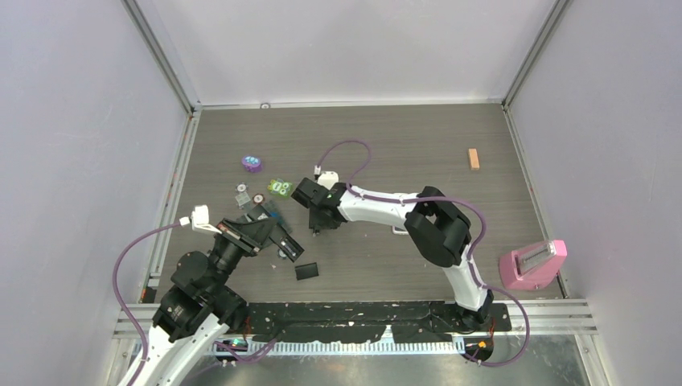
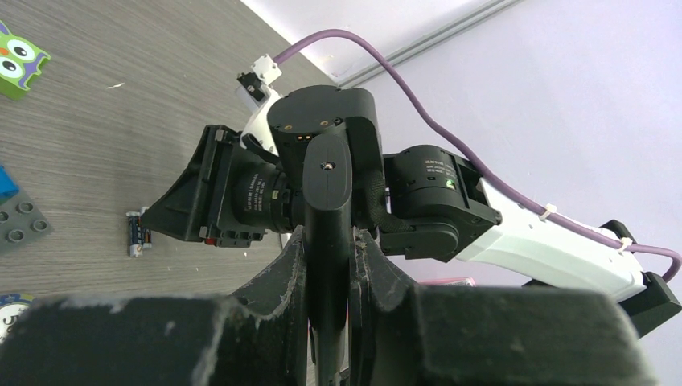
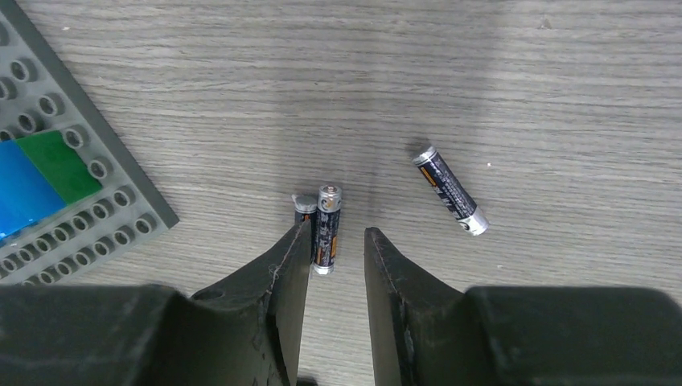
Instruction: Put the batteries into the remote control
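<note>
From overhead, whatever lies under the right tool (image 1: pixel 316 223) is too small to pick out. The left tool (image 1: pixel 283 243), at about 8 o'clock from it, is a dark tangle whose grip I cannot read there. The left wrist view settles it: the fingers (image 2: pixel 283 273) are clamped on a slim black remote control (image 2: pixel 328 173) standing up between them, its lower end cut off by the tool's own body. That view catches just two cells side by side, lying on the worktop (image 2: pixel 96 145) beneath the right tool. The right wrist view shows three. A middle battery (image 3: pixel 326 227) lies in the narrow gap between the parted fingers (image 3: pixel 281 277), close against one of them and not squeezed. A second battery (image 3: pixel 304 204) sits just behind it at 11 o'clock, mostly hidden by that finger. A loose battery (image 3: pixel 451 190) lies apart at 2 o'clock. At 9 o'clock a grey studded plate (image 3: pixel 96 173) carrying a blue brick (image 3: pixel 20 193) and a green brick (image 3: pixel 56 165) runs off the frame
</note>
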Robot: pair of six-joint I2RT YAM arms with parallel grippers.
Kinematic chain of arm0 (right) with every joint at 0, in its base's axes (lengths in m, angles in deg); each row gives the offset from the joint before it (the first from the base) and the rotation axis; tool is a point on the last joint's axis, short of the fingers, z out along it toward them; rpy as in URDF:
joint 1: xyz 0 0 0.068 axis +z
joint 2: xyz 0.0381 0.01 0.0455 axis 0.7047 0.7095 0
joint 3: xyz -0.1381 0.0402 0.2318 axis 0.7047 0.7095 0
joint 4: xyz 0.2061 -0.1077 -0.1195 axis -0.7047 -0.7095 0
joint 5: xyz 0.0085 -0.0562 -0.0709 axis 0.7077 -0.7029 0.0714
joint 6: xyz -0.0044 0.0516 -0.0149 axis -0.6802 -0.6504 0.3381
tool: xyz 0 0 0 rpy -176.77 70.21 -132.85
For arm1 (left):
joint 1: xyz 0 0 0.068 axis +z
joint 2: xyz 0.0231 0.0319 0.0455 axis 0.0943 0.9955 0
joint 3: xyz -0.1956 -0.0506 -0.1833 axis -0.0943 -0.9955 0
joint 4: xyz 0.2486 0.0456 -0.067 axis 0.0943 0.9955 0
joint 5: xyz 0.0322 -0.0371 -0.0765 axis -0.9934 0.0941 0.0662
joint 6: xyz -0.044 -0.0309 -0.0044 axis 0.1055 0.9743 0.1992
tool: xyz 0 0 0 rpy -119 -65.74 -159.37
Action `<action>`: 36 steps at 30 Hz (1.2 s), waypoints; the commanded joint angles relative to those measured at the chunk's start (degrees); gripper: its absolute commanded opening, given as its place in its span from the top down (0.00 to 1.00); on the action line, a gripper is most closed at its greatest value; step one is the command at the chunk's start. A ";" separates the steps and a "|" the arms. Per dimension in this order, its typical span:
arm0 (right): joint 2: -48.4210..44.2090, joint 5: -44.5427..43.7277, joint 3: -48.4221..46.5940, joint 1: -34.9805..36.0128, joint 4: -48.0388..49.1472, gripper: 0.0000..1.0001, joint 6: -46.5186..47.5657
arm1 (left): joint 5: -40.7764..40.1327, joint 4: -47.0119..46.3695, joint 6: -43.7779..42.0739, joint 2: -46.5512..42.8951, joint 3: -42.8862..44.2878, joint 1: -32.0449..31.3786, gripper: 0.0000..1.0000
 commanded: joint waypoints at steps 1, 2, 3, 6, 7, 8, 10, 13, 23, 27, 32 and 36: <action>1.78 0.13 -2.65 0.21 0.08 0.64 1.29 | -1.14 -1.95 -1.02 0.27 2.34 0.02 1.00; 2.07 0.22 -2.87 0.20 -0.20 0.64 1.25 | -1.14 -1.86 -0.98 0.29 2.35 -0.01 1.00; 2.48 0.15 -2.98 0.21 -0.45 0.64 1.24 | -1.14 -1.92 -0.97 0.28 2.26 0.05 1.00; 2.67 -0.80 -3.08 0.27 -1.51 0.68 0.92 | -1.09 -1.90 -0.91 0.17 2.17 0.00 1.00; 2.59 -0.98 -3.03 0.27 -1.85 0.70 0.74 | -1.06 -1.90 -0.87 0.30 2.20 0.02 1.00; 2.50 -1.40 -2.93 0.28 -1.98 0.71 0.63 | -1.05 -1.91 -0.93 0.32 2.20 0.06 1.00; 2.55 -1.82 -2.73 0.28 -2.34 0.74 0.43 | -0.99 -1.99 -0.87 0.30 2.06 0.01 1.00; 2.33 -2.54 -1.97 0.26 -3.19 0.88 -0.48 | -0.89 -2.03 -0.78 0.40 1.96 0.01 1.00; -14.12 -7.29 15.11 0.19 -1.59 0.95 -15.22 | 0.53 -3.84 0.22 0.36 0.39 -0.01 1.00; -21.44 -7.32 24.78 0.27 -2.63 0.95 -23.89 | 2.13 -6.29 0.80 1.45 -0.44 -0.02 1.00; -25.53 -8.54 31.92 0.20 -3.35 0.94 -29.61 | 5.26 -9.38 0.73 4.18 -1.17 0.03 1.00; -23.51 -7.47 30.72 0.02 -4.12 0.89 -30.34 | 7.86 -11.48 0.95 6.99 -1.65 0.03 1.00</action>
